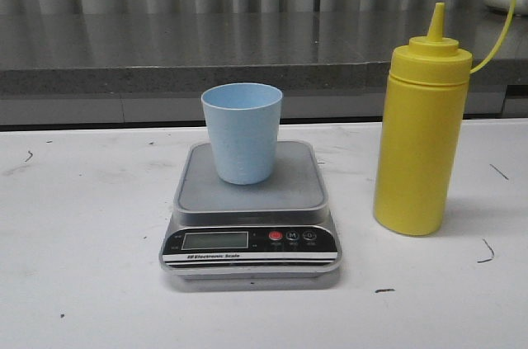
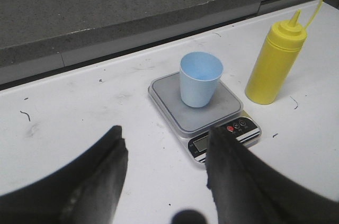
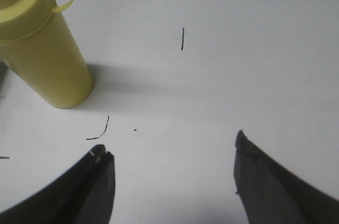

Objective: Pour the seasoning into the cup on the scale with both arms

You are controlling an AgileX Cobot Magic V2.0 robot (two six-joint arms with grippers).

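The light blue cup (image 1: 242, 132) stands upright on the steel platform of the scale (image 1: 247, 229) at the table's middle. To its right stands the yellow seasoning bottle (image 1: 419, 134), its tethered cap hanging off the cone nozzle. Neither arm shows in the front view. In the left wrist view the left gripper (image 2: 165, 138) is open over bare table, short of the scale (image 2: 209, 121), cup (image 2: 199, 79) and seasoning bottle (image 2: 275, 60). In the right wrist view the right gripper (image 3: 170, 144) is open and empty, with the seasoning bottle (image 3: 42, 49) off to one side of it.
A grey stone ledge (image 1: 165, 56) and a corrugated wall run along the back of the white table (image 1: 82, 225). Small dark marks dot the tabletop.
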